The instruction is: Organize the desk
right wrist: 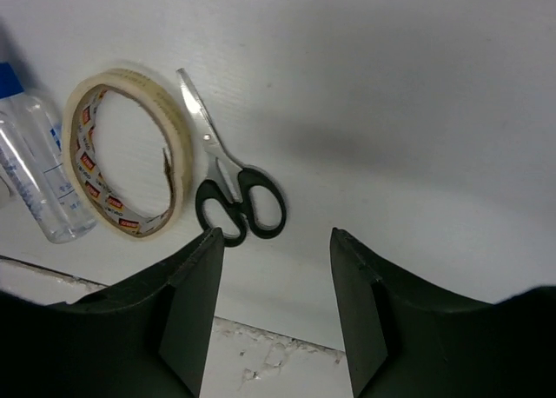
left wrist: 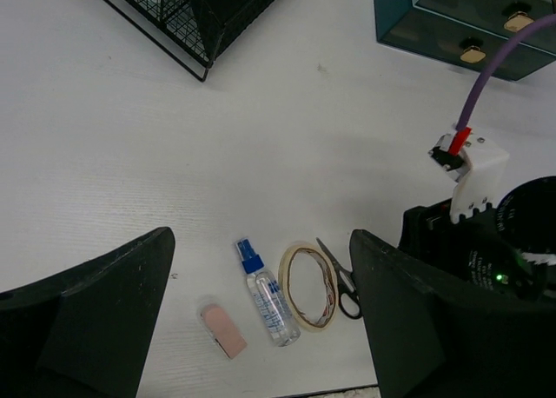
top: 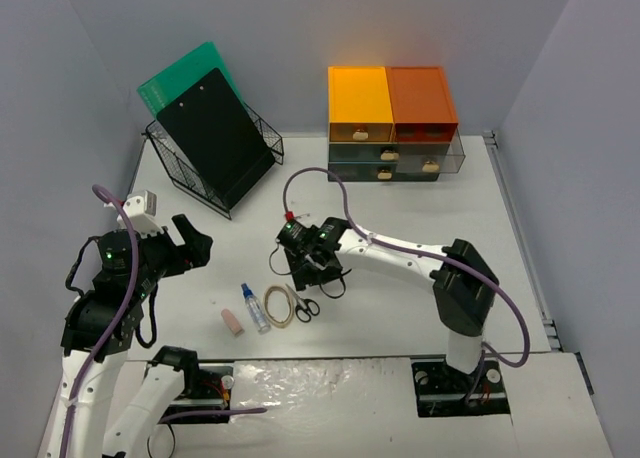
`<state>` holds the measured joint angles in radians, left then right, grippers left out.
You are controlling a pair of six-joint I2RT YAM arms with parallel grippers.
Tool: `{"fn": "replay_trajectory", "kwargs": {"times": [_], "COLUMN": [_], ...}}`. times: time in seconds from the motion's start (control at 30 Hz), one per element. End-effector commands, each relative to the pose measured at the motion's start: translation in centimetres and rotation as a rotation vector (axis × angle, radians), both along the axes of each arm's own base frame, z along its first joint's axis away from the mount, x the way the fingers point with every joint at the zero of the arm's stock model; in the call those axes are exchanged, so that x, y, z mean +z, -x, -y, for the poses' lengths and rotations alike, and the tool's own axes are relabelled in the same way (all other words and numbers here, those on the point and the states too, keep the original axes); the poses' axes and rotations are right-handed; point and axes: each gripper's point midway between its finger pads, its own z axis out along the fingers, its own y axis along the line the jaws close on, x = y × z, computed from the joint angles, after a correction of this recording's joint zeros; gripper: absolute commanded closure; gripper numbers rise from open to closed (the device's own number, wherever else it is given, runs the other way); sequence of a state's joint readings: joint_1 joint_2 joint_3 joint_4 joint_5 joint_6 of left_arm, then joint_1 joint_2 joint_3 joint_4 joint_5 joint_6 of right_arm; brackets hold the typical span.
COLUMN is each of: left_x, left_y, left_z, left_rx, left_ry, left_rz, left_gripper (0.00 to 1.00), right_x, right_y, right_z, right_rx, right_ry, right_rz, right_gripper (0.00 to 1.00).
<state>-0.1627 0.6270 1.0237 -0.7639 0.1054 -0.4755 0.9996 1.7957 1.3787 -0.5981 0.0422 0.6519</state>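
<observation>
Desk [top: 450,206]: wide, flat, matte white rect. tabletop, lying level, fine ribbed texture, spans most of top view.

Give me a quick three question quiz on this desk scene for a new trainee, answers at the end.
1. True or false: on the desk, the scissors lie closed beside the tape roll.
2. In the top view, which item ends the row on the left? A eraser, B scissors, C tape roll.
3. Fill in: the left claw and right claw are both ___.
Key: 1 true; 2 A; 3 open.
</observation>
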Motion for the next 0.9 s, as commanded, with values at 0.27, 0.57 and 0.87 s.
{"fn": "replay_trajectory", "kwargs": {"times": [0.27,0.57,0.87], "left_x": [2.4,3.5,5.4], "left_y": [-0.6,-0.2,0.8], "left_z": [-0.5,-2.9,-5.5], "left_rx": [0.022,0.151,0.278], "left_ry": [-0.016,-0.056,-0.095], "left_rz": [0.064,0.097,0.154], "left_gripper": [0.21,0.21,0.2], "right_x": [0.9,0.0,-2.2], "right_y": [2.3,3.3,4.7], "right_z": [-8.0,-12.2,-15.0], "right_rx": [0.211,0.33,0.394], "right_ry": [0.036,0.032,0.04], "right_rz": [0.098,0.126,0.12], "right_gripper": [0.52,0.52,0.53]}}
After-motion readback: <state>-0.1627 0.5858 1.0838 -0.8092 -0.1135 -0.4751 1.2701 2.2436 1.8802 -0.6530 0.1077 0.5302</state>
